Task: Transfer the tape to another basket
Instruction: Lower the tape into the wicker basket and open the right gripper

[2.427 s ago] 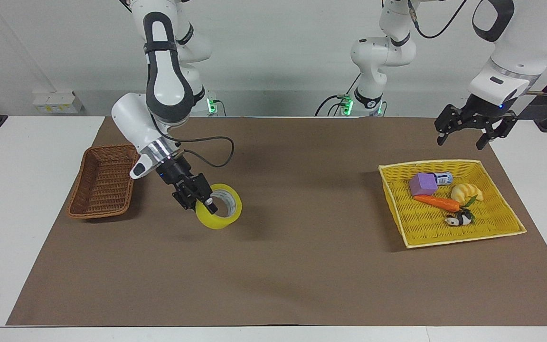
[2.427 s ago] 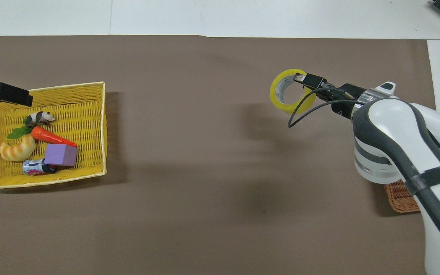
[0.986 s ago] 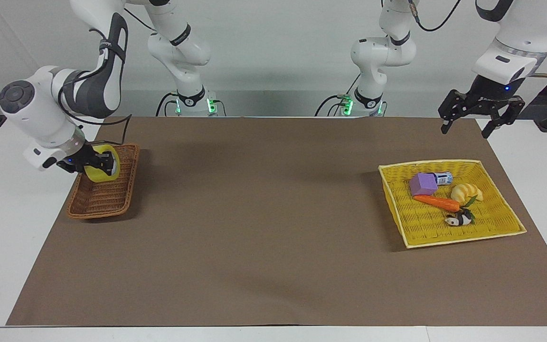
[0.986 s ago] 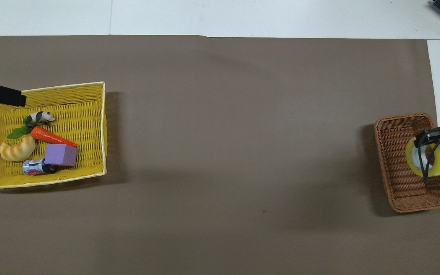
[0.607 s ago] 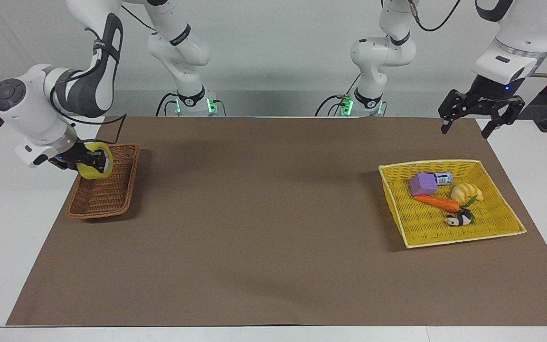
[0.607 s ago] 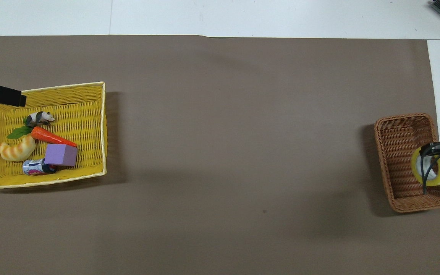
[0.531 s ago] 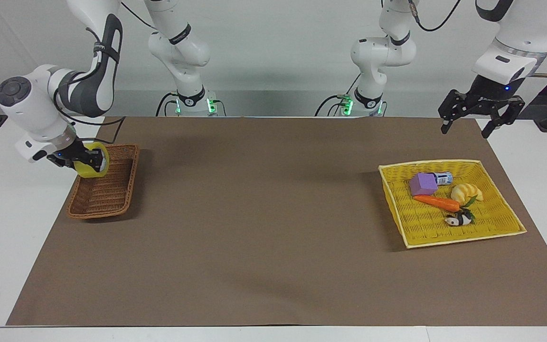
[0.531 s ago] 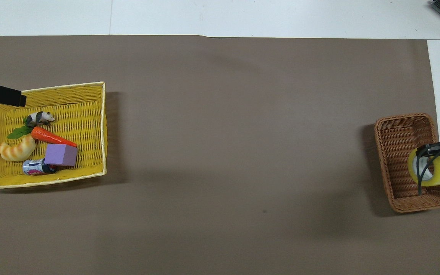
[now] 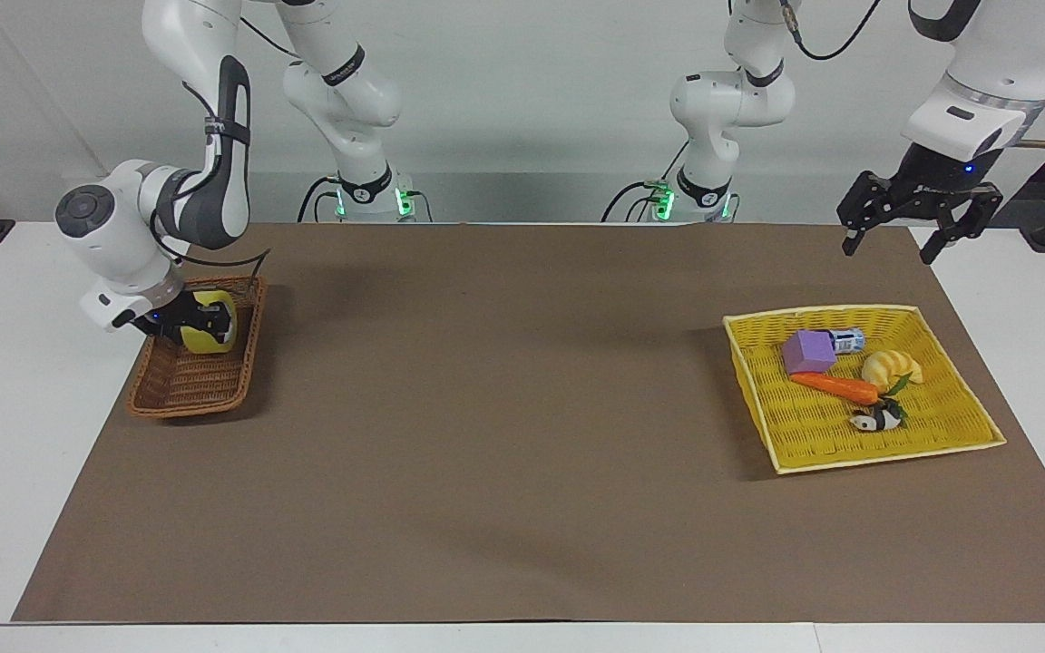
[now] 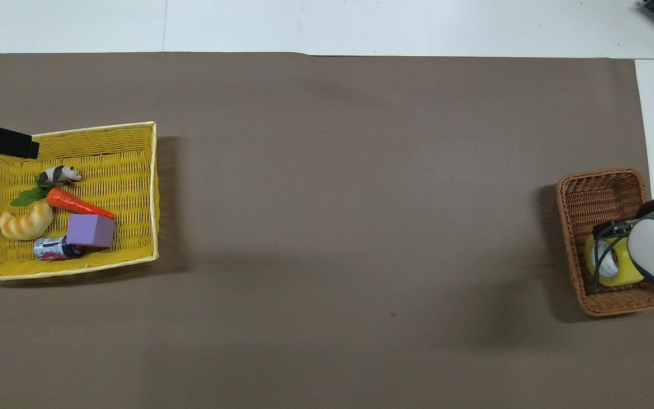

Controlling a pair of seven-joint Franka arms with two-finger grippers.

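The yellow tape [image 9: 200, 343] is down inside the brown wicker basket [image 9: 180, 392] at the right arm's end of the table, in the half nearer the robots. My right gripper [image 9: 207, 319] is opening to let go of the tape's rim and reaches into the basket. In the overhead view the tape [image 10: 625, 276] shows in the basket [image 10: 594, 196], partly under the right gripper [image 10: 608, 236] and its arm. My left gripper [image 9: 888, 249] is open and empty, and waits in the air over the table by the yellow tray's corner.
A flat yellow woven tray [image 9: 949, 431] at the left arm's end holds a purple block [image 9: 808, 351], a carrot [image 9: 835, 387], a croissant toy [image 9: 892, 366], a panda toy [image 9: 878, 419] and a small can [image 9: 848, 341]. Brown paper [image 9: 504, 408] covers the table between the two.
My right gripper carried the tape from mid-table to over the wicker basket, then lowered it into the basket and shifted it toward the table's middle. The left gripper rose slightly early on, then stayed still.
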